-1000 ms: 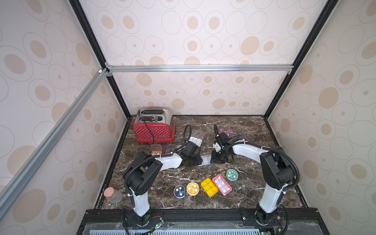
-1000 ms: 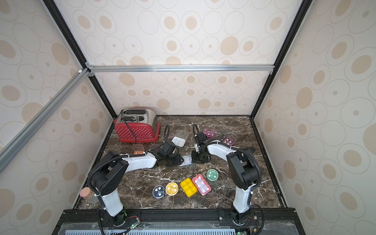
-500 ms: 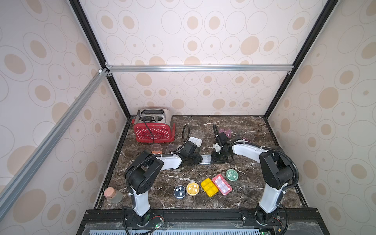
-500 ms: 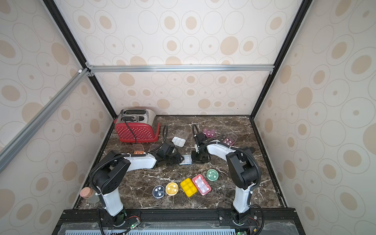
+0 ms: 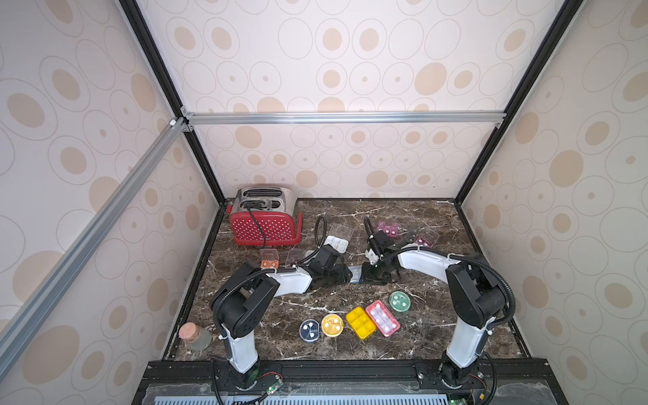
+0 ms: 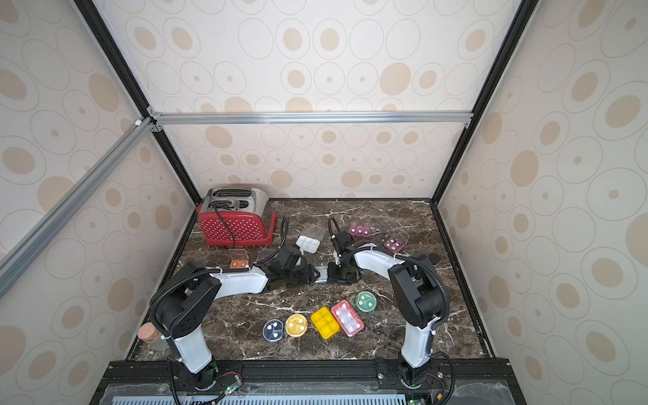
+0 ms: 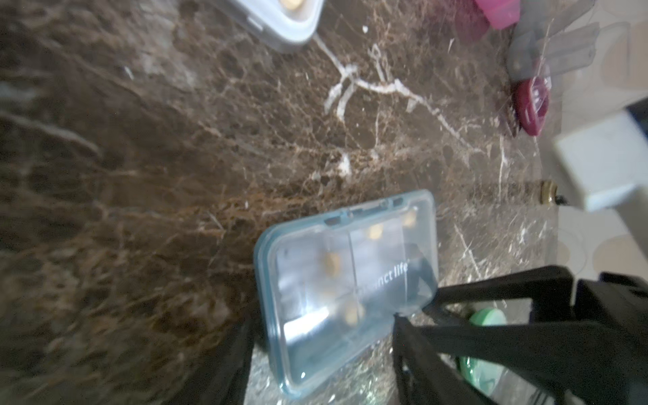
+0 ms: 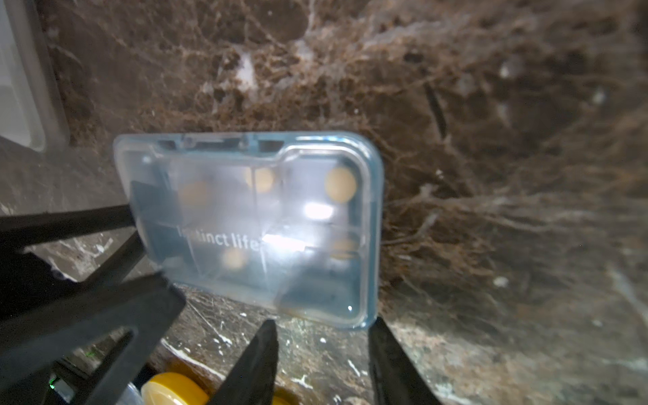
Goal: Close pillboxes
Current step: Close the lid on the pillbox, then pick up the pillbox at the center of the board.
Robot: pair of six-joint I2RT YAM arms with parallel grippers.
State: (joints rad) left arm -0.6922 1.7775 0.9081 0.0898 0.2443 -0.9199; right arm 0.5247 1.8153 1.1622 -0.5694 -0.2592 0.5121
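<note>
A translucent blue rectangular pillbox [image 5: 356,272] [image 7: 347,280] [image 8: 252,224] lies flat at mid-table with its clear lid down over tan pills. My left gripper [image 7: 321,322] [image 5: 342,273] is open, its fingers standing either side of one end of the box with small gaps. Facing it, my right gripper [image 8: 323,322] [image 5: 373,277] is open at the box's other end, with only marble between its fingers. Other pillboxes sit shut in a front row: round blue [image 5: 309,330], round yellow [image 5: 332,324], yellow rectangular [image 5: 360,322], red [image 5: 382,318], round green [image 5: 399,301].
Open-lidded boxes stand behind the arms: white [image 5: 336,243], pink [image 5: 388,228], maroon [image 5: 423,241], orange [image 5: 270,263]. A red dotted toaster [image 5: 265,221] fills the back left corner. A cork-stoppered jar [image 5: 195,336] sits at the front left edge.
Both grippers' jaws have spread apart around the blue pillbox, which stays flat on the table. The arms have hardly shifted.
</note>
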